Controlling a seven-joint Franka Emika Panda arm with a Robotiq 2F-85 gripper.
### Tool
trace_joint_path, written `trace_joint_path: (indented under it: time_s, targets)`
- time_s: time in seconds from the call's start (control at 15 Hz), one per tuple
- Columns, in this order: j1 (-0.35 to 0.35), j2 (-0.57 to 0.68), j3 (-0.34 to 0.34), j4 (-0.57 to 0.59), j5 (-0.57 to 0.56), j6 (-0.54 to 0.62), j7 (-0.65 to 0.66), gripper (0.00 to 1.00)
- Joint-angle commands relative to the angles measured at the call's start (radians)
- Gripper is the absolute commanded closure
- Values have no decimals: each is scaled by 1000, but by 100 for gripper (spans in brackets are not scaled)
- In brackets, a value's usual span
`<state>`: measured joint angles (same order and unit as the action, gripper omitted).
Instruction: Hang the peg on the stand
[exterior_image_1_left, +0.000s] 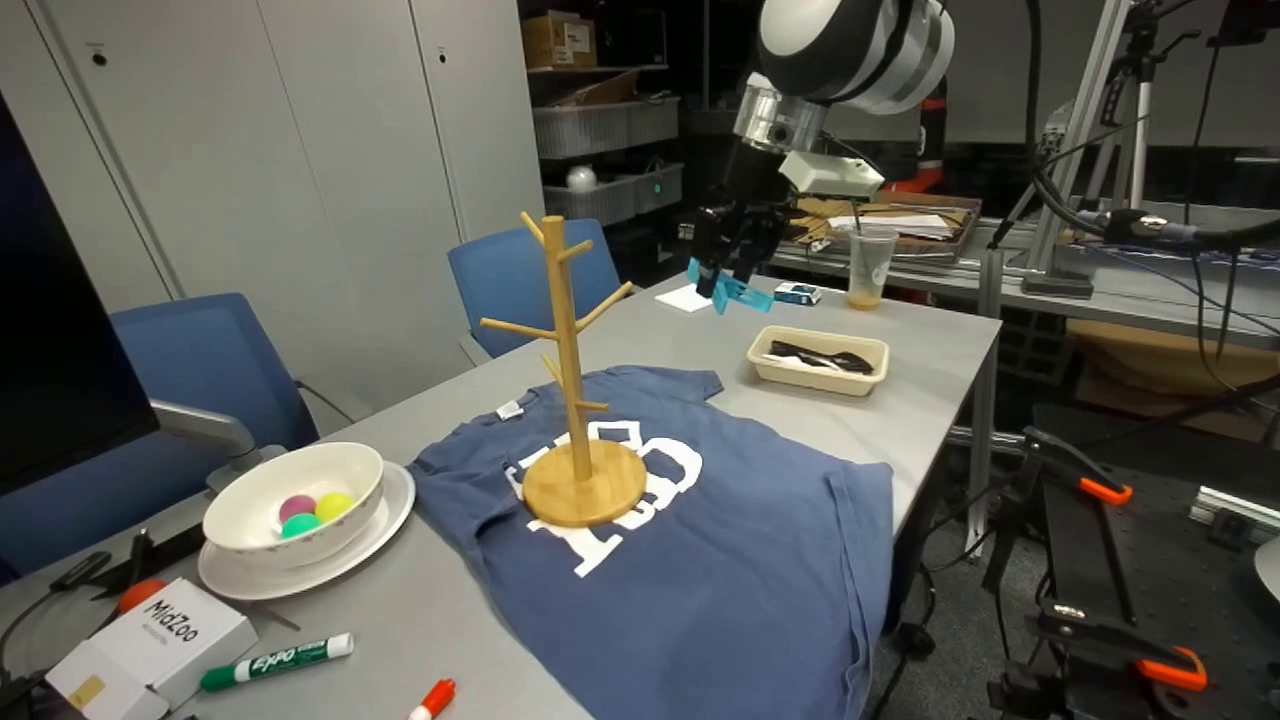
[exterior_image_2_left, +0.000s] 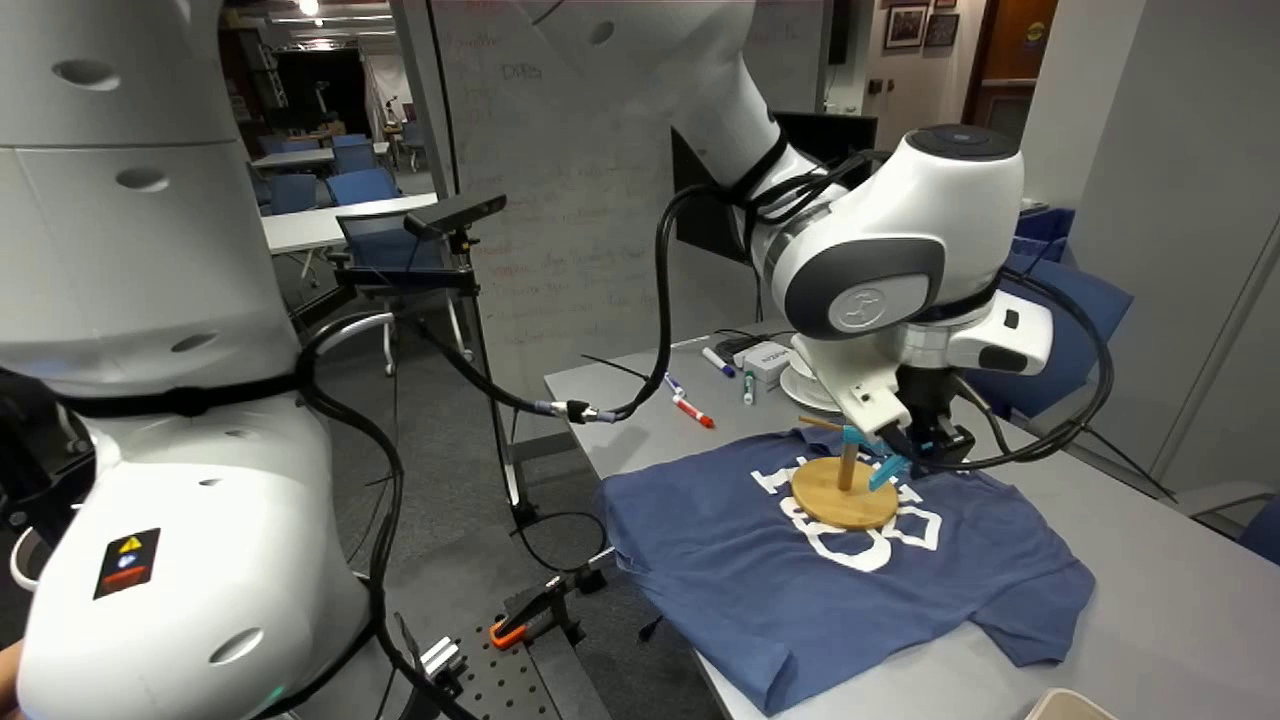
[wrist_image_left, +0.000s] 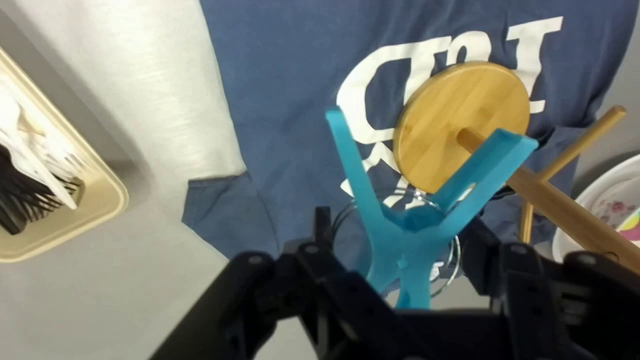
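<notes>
The light-blue peg (exterior_image_1_left: 740, 293) is held in the air in my gripper (exterior_image_1_left: 724, 268). In the wrist view the peg (wrist_image_left: 402, 245) sits between the two black fingers, prongs pointing away, with a thin wire ring around its middle. The wooden stand (exterior_image_1_left: 567, 350) is upright on its round base, its short branches angled upward. In an exterior view the peg is to the right of the stand, apart from it, about level with the middle branches. In another exterior view the arm and peg (exterior_image_2_left: 888, 470) hide the stand's upper part; its base (exterior_image_2_left: 820, 495) shows.
The stand rests on a dark blue T-shirt (exterior_image_1_left: 720, 540) spread on the grey table. A bowl (exterior_image_1_left: 240, 515) with small balls on a plate, a white box (exterior_image_1_left: 165, 635) and a green marker (exterior_image_1_left: 280, 662) lie beside it. A cutlery tray (exterior_image_1_left: 868, 378) and a cup (exterior_image_1_left: 870, 265) are farther back.
</notes>
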<state>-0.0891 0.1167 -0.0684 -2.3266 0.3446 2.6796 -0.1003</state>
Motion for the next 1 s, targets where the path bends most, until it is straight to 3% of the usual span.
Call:
trace_joint_path:
  time_s: [0.0,0.07,0.33,0.4,0.93]
  targets:
    - [-28,33,41,60,135,-18,-133,64]
    - [-12,8,23,21,67,-2,-58,39]
    - [-14,21,33,36,94,-2,-84,39]
    - [-14,23,33,37,94,-2,-85,64]
    - [-78,41,65,122,396,-111,-309,64]
